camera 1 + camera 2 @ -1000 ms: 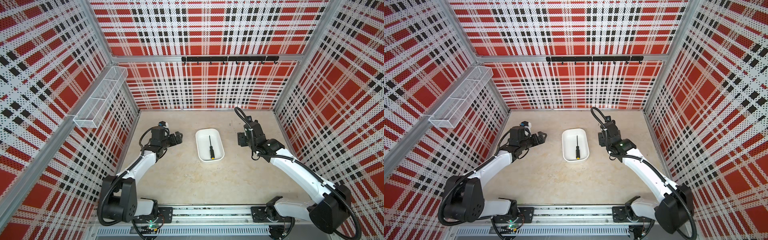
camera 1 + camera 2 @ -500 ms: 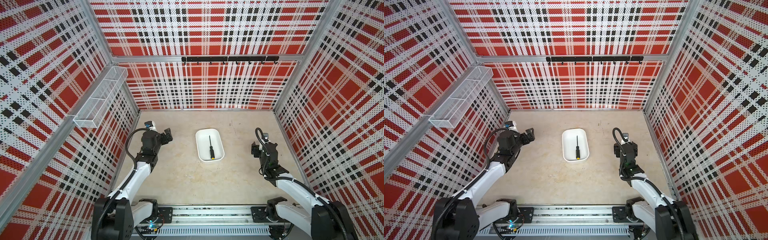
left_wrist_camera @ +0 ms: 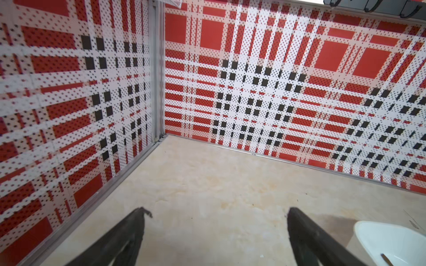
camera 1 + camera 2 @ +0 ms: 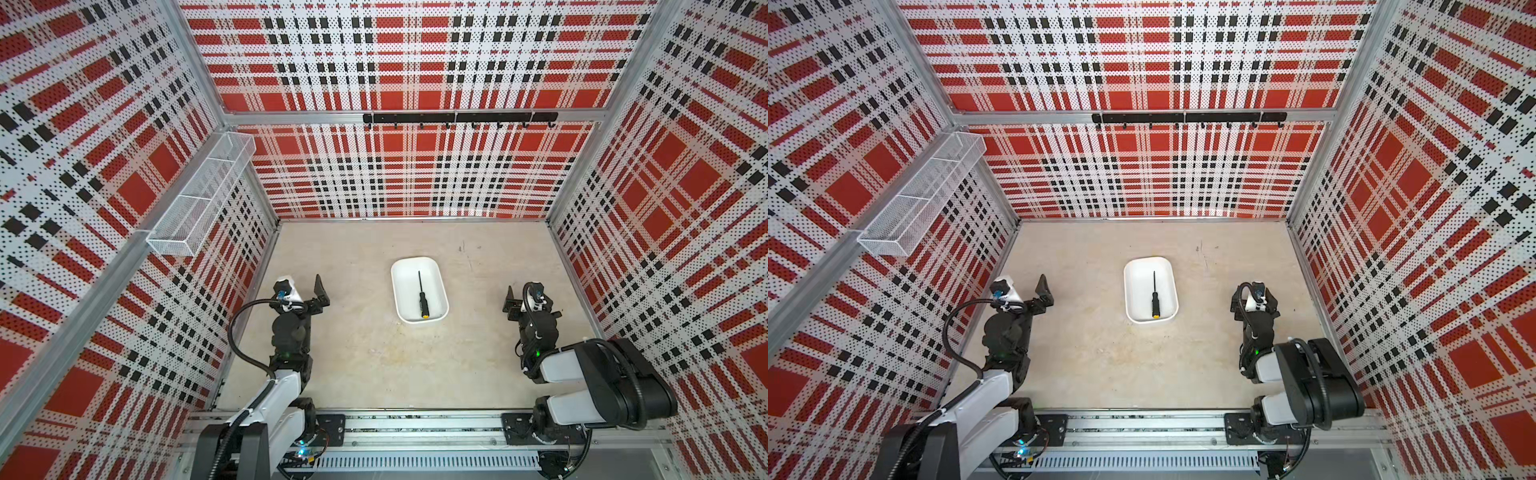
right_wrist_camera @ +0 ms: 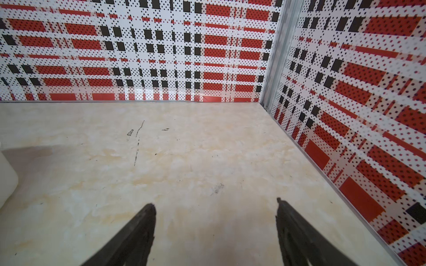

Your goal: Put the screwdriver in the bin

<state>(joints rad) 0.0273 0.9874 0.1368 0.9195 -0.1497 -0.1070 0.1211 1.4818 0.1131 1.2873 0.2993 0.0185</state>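
Currently: the screwdriver (image 4: 422, 297) lies flat inside the bin (image 4: 400, 274), yellow cap nearest the robot's base, so the task appears complete. Left pincer (image 3: 216, 210) and right pincer (image 5: 215, 202): both spread apart, empty, standing over bare table (image 4: 374, 365) either side, seemingly to stay clear.

— Left gripper (image 3: 216, 210), against a second ago?
— Drawn off from the bin (image 4: 432, 291). Stands well apart now, close by the left wall (image 4: 104, 208), pointing at the back wall (image 4: 415, 174) rather than across at the bin.
— Right gripper (image 5: 215, 201)?
— Likewise pulled away, nearer the right wall (image 4: 665, 208).
— Posture on both sides?
— No longer stretched out over the table (image 4: 374, 365). Folded back above the rail (image 4: 415, 428).
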